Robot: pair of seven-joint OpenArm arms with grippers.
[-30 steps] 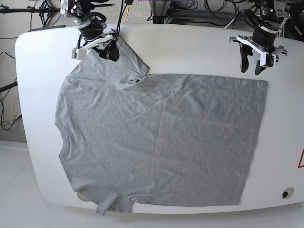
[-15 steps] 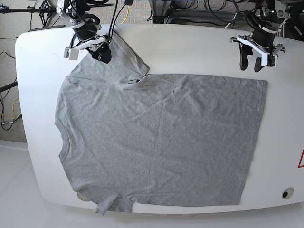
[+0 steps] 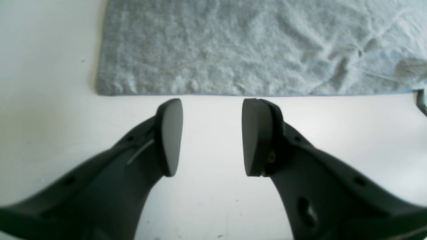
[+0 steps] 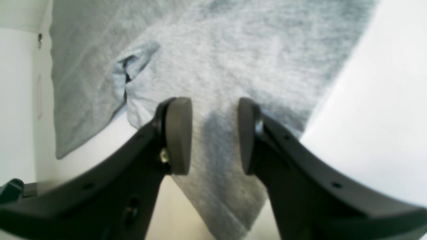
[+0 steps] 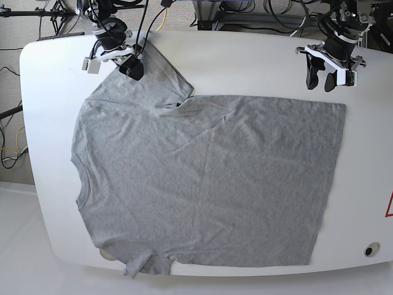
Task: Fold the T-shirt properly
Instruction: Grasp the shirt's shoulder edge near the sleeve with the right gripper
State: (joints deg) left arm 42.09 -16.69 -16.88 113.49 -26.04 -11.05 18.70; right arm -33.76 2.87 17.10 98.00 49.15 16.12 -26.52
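the t-shirt (image 5: 202, 178) lies spread flat over most of the white bench (image 5: 245, 61), neck hole toward the base view's left edge and straight hem toward its right. the cloth is a soft heather-grey knit, matte, with a fine flecked grain and shallow creases running diagonally across the body. one sleeve (image 5: 161, 74) fans up toward the far edge of the bench; the other, at the near edge, is crumpled and partly folded under itself, so its outline is hard to make out. the bench top is smooth and glossy white with rounded corners.

the right end effector (image 5: 132, 66) hangs over the far sleeve, its two dark, rounded, matte pads (image 4: 178, 135) held apart with a clear gap between them. in the right wrist view grey fabric fills that gap and runs down between the fingers, but whether the pads touch the cloth cannot be told; a small puckered fold (image 4: 130, 68) sits just beyond the tip.

the left end effector (image 5: 324, 77) hovers above bare bench just beyond the hem corner, jaws partly open and holding nothing. in the left wrist view its flat oval pads (image 3: 171, 136) frame plain white surface, with the shirt's straight edge (image 3: 233, 94) just ahead of the tips. the view is soft, and the shirt is cut off at the top and right.
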